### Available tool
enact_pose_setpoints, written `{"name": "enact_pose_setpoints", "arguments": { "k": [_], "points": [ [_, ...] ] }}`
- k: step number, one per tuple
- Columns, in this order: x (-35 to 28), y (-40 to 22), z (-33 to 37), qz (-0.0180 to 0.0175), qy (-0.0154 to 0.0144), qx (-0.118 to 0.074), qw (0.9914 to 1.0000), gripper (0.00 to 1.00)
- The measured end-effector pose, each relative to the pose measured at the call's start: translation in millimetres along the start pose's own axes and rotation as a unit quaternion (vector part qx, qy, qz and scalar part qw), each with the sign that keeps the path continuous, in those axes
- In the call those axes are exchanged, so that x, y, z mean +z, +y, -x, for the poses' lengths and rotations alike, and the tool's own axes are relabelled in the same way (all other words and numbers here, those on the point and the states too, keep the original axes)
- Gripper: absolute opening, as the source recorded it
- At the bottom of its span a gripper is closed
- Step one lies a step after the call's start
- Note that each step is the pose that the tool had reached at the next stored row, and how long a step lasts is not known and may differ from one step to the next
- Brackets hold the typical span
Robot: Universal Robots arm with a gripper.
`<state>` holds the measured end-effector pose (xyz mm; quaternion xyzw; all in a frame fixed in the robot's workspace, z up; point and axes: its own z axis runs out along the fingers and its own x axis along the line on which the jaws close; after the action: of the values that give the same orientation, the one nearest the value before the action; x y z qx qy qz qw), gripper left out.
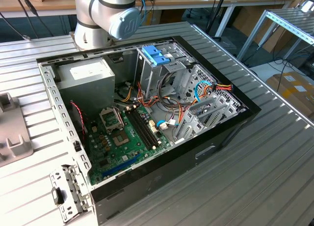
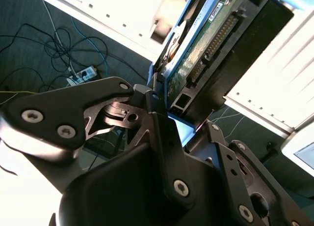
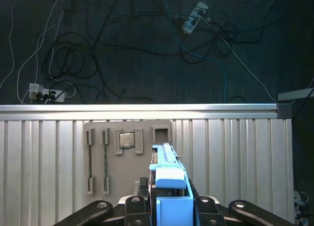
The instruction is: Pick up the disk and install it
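Note:
My gripper [image 3: 169,199] is shut on the disk [image 3: 169,173], whose light-blue side rails stand edge-on between the black fingers [image 3: 142,191] in the first wrist view. It hangs above the ribbed metal table [image 3: 230,157], near the table's edge. In the second wrist view the disk [image 2: 216,44] shows its green circuit board and connector row, with the gripper [image 2: 179,123] clamped on its end. In the exterior view, the open computer case [image 1: 221,132] lies on the table, and the arm's base [image 1: 105,14] stands behind it.
A drive cage with a blue tab piece [image 1: 156,54], a grey power-supply box [image 1: 86,76] and a green motherboard [image 1: 122,137] are inside the case. A grey parts tray [image 3: 98,157] lies on the table under the gripper. Loose cables [image 3: 122,44] cover the floor beyond the table edge.

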<state>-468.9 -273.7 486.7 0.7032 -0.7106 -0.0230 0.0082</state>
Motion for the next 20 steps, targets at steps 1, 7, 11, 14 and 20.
{"name": "enact_pose_setpoints", "arguments": {
  "k": [1,7,11,14,20],
  "points": [
    [0.0,0.0,-0.4,0.0,0.0001,0.0,1.0,0.37],
    [0.0,-0.1,-2.3,0.0,0.0004,0.0,1.0,0.37],
    [-0.1,-0.2,-3.6,0.0,0.0006,0.0,1.0,0.37],
    [-0.1,-0.2,-4.5,0.0,0.0008,0.0,1.0,0.37],
    [-0.2,-0.3,-6.3,0.0,0.0011,0.0,1.0,0.37]
  ]
}}
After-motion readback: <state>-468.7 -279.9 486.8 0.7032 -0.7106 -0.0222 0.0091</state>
